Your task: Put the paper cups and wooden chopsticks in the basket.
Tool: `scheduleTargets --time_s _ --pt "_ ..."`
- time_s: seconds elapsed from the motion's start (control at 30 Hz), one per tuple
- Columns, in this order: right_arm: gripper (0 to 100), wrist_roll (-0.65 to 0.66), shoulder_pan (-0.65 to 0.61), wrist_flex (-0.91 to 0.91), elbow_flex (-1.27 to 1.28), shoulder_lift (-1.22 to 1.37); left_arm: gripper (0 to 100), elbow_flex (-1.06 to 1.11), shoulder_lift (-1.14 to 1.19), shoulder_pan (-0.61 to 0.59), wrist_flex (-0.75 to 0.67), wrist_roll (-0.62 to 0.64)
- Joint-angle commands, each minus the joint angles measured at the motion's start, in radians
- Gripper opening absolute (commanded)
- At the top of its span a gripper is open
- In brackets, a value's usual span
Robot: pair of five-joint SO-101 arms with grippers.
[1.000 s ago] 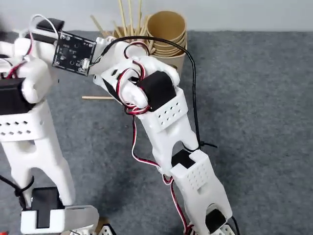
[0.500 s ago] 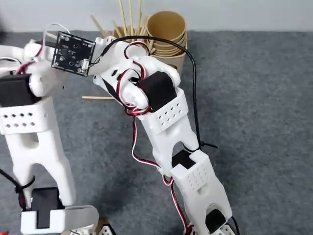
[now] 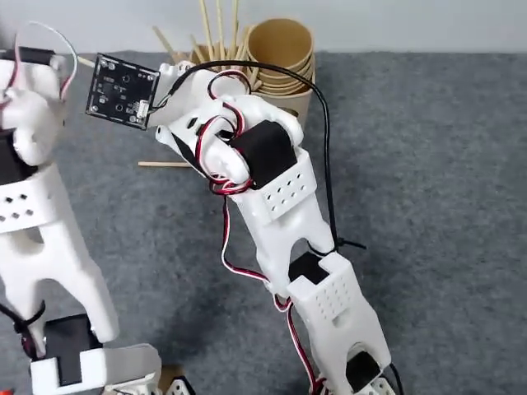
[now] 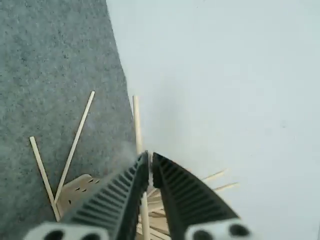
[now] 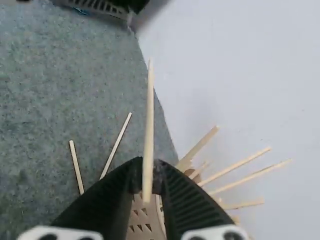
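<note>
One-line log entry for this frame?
right gripper: shut on chopstick, at basket | left gripper: shut, apparently empty | paper cups: stacked in basket | stray chopstick: on table

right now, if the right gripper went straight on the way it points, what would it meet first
Probably the pale wall: the right gripper is shut on a chopstick whose tip leads that way; depth is unclear.

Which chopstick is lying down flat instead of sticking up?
The chopstick lying flat on the grey mat, one end hidden behind an arm. The other chopsticks stand up in the basket.
</note>
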Motion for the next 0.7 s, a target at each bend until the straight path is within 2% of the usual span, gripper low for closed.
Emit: scheduleTargets --time_s 0.0,0.17,0.4,0.67 --pt "0.8 0.006 -0.005 -0.022 -0.040 -0.096 1 -0.033 -0.052 -0.003 -0.023 -0.009" --pt "0.8 0.011 -0.005 -0.022 -0.040 -0.096 4 -0.030 -0.043 0.006 0.012 -0.009" --pt "0.8 0.012 -0.005 -0.022 -0.041 -0.113 23 -0.004 -0.043 0.046 0.049 -0.025" --pt "0.8 0.012 -0.005 -0.024 -0.041 -0.119 24 0.147 -0.046 0.051 0.048 0.101"
